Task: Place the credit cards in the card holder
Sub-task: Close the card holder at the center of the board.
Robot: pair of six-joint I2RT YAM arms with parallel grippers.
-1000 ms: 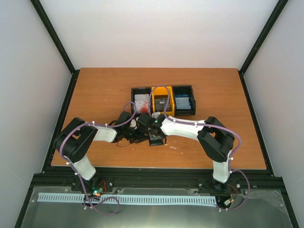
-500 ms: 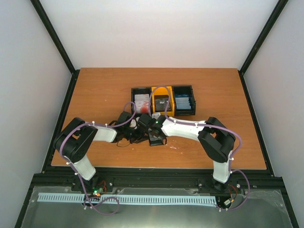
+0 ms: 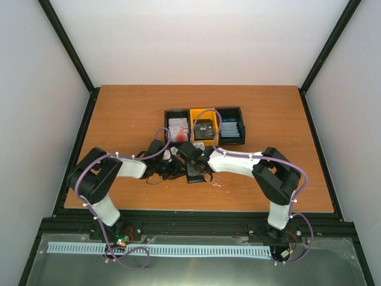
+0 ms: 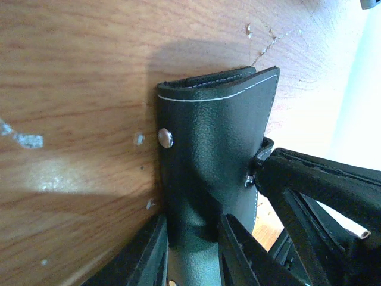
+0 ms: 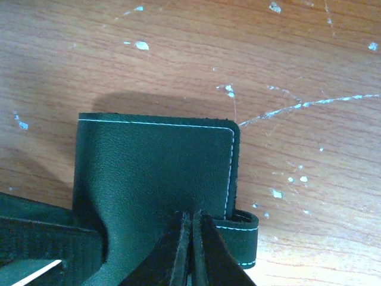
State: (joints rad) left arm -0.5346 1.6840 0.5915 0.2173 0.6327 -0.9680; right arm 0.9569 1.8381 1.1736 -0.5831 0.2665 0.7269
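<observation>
The black card holder (image 3: 195, 175) lies on the wooden table in front of the bins. In the left wrist view the card holder (image 4: 214, 131) shows its snap stud, and my left gripper (image 4: 191, 241) grips its near end, one finger on each side. In the right wrist view my right gripper (image 5: 191, 219) is pinched shut at the card holder's (image 5: 155, 161) clasp tab, in from the flap's edge. From above, the left gripper (image 3: 172, 169) and right gripper (image 3: 191, 162) meet over the holder. White cards with a red blotch (image 3: 178, 128), dark grey cards (image 3: 204, 129) and blue cards (image 3: 230, 129) sit in the bins.
Three bins stand in a row behind the grippers: a black one (image 3: 168, 113), a yellow one (image 3: 193, 121) and a black one (image 3: 240, 113). Purple cables loop over both arms. The table surface (image 5: 297, 71) is scratched wood.
My right arm has shifted a little right and toward the near edge, uncovering more of the yellow bin. The left arm and the card holder have stayed put.
</observation>
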